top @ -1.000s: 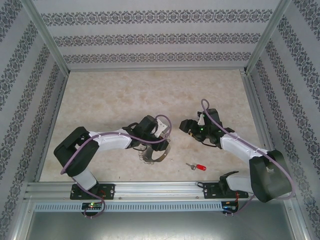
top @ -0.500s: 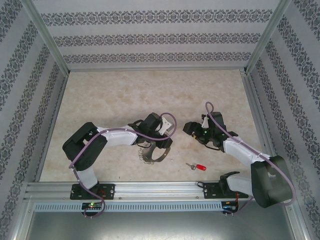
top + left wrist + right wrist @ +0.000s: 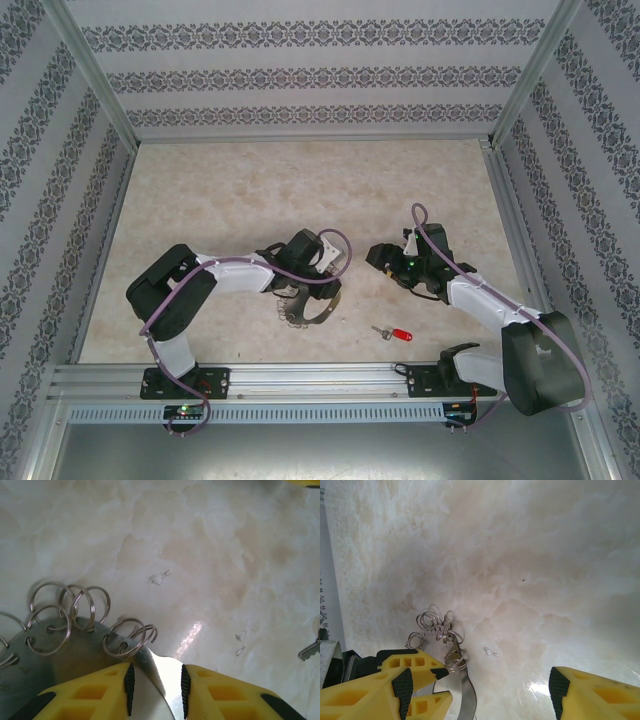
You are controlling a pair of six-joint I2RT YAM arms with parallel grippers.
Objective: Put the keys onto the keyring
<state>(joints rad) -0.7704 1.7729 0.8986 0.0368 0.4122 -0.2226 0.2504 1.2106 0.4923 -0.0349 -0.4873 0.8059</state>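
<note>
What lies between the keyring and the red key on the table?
The stretch is bare table, seen in the top external view: the keyring and the key lie apart with nothing between them.

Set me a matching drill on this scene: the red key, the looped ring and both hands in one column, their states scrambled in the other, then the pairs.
Column one
1. tiny key with a red plastic head and silver blade
2. large grey metal keyring edged with wire loops
3. left hand
4. right hand

Column two
A. open wide, holding nothing
B. between open fingers at its flat band
C. lying free on the pale marbled table
D. part open around thin metal

Pairs: 1-C, 2-B, 3-D, 4-A
</note>
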